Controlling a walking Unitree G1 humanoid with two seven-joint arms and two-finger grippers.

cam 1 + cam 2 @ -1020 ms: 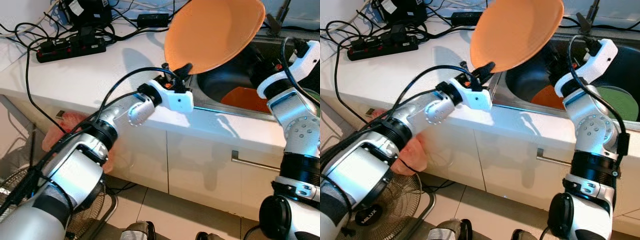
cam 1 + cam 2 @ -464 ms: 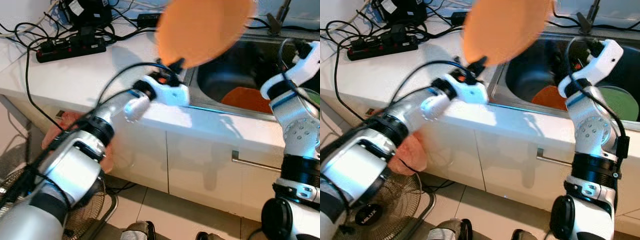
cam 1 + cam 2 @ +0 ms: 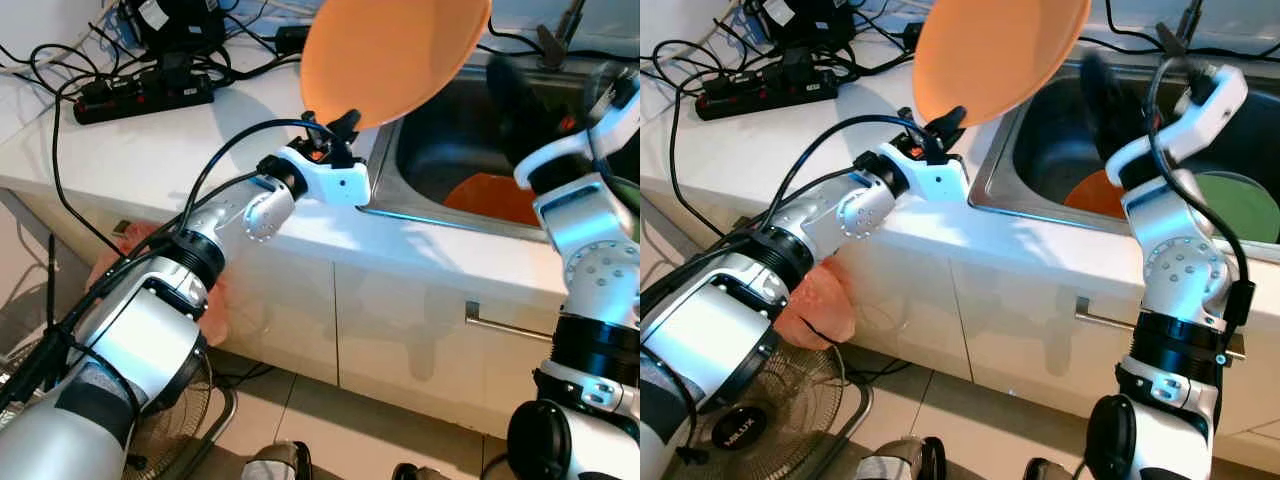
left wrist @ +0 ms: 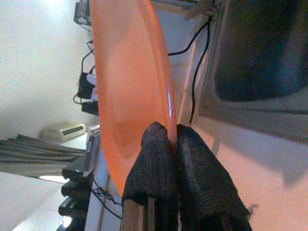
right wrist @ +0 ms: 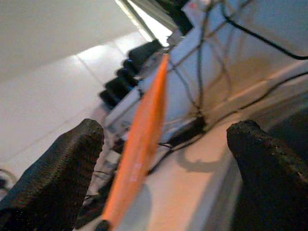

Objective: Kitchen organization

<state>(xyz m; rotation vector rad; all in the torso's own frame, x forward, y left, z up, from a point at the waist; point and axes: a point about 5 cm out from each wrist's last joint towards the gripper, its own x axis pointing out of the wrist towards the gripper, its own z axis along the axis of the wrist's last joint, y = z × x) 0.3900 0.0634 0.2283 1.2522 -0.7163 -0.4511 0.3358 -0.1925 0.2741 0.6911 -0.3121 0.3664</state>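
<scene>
- The left end effector (image 3: 345,122) is clamped tight on the lower rim of the orange plate (image 3: 395,50), which stands tilted above it, off the table (image 3: 180,150).
- The sink (image 3: 1060,150) lies just beside this end effector, toward the robot's right; a second orange dish (image 3: 495,195) and a green dish (image 3: 1240,205) rest in it.
- The right end effector (image 5: 168,159) hangs over the sink with fingers spread wide, holding nothing, the plate edge-on ahead of it.
- Judged step: handing the plate from left to right end effector. Next the right one needs to grip the plate before the left releases.
</scene>
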